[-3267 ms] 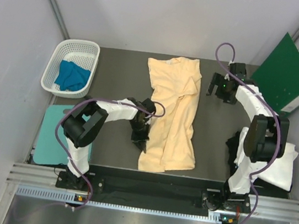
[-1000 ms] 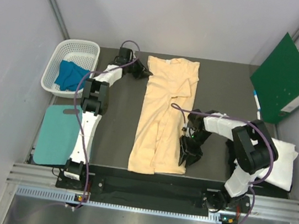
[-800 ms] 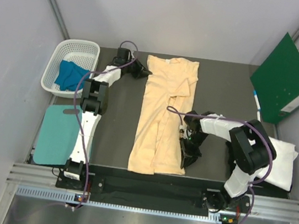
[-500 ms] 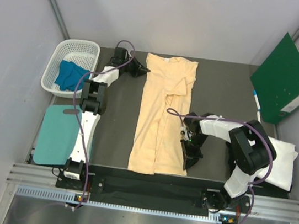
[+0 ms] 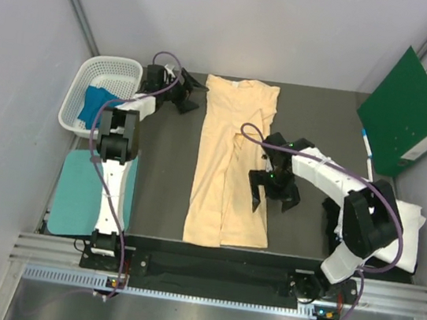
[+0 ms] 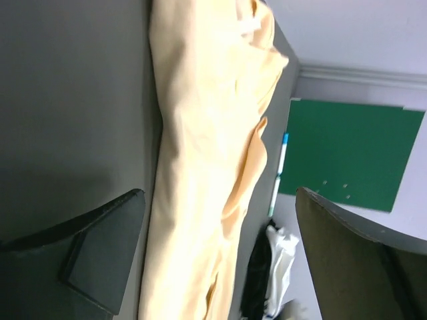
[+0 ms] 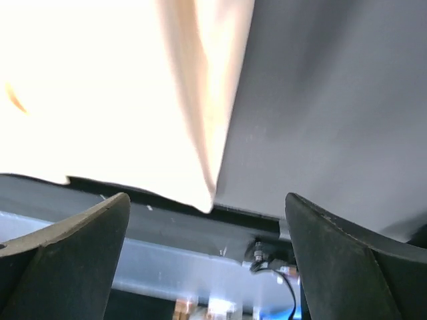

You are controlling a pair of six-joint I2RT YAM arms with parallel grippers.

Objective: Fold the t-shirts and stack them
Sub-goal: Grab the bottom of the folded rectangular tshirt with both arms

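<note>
Top external: just lets go of the large pale peach-yellow cloth t-shirt [image 5: 227,174], narrowed lengthwise down the middle of the counter [image 5: 325,132]. Both gaping, empty: left end effector [image 5: 192,96] by the far edge, right end effector [image 5: 271,202] beside its near half. Crosswise folds likely next.

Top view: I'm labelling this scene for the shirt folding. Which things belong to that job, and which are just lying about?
Job:
- peach shirt, spread mid-table
- blue shirt, in the basket
- white shirt, at the right edge

Lying about:
- basket
- folder
- teal board
- pen
</note>
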